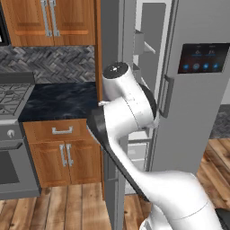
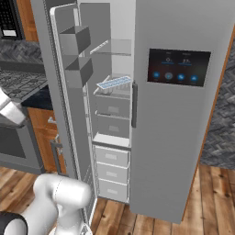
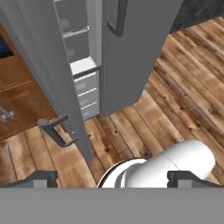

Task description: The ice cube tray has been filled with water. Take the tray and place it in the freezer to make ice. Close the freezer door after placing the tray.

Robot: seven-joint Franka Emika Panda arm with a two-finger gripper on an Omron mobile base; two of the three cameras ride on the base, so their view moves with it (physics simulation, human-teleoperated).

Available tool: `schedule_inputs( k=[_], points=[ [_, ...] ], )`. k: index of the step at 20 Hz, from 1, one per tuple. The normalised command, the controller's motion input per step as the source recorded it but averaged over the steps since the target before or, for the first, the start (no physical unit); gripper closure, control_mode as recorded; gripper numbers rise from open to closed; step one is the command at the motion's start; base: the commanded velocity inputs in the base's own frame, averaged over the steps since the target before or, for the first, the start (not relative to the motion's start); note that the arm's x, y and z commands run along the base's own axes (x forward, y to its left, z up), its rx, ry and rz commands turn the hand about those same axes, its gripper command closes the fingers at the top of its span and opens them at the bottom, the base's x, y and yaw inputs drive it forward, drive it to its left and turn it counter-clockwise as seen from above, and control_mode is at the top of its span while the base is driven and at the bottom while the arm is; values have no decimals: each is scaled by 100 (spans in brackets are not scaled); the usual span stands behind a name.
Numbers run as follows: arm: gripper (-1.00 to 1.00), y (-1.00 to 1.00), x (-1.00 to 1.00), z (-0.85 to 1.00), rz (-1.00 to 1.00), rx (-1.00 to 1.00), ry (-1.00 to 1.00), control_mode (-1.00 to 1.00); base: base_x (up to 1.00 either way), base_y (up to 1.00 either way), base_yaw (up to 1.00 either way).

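Observation:
The ice cube tray (image 2: 114, 84), white with pale-blue water in its cells, lies on a white shelf inside the freezer (image 2: 112, 137). No gripper touches it. The freezer door (image 2: 62, 101) stands swung open to the left, its inner bins facing the shelves. In the hand view the same freezer door (image 3: 48, 74) is seen edge-on, with its bar handle (image 3: 54, 131) low on the outer face. My gripper (image 3: 114, 180) is open and holds nothing. Its fingertips (image 3: 43, 179) are spread wide above the wooden floor, short of the door's handle.
The closed grey door with the dark icon panel (image 2: 179, 66) stands right of the opening. A stove (image 1: 9, 99), a dark counter (image 1: 58, 101) and wooden cabinets (image 1: 63, 152) lie left of the open door. My arm's white links (image 1: 130, 108) cross in front of the freezer (image 1: 150, 40).

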Motion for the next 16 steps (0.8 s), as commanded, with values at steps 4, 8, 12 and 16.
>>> schedule_inputs(
  k=[4, 8, 12, 16],
  points=[
    [-100, 66, 15, -40, 14, -35, 26, -100, 0, 0, 0],
    [-100, 52, 24, -35, 6, -31, 15, -100, 0, 0, 0],
    [-100, 26, 34, -34, 0, -24, 4, -100, 0, 0, 0],
    [-100, 13, 28, -44, 0, -23, 0, -100, 0, 0, 0]
  ],
)
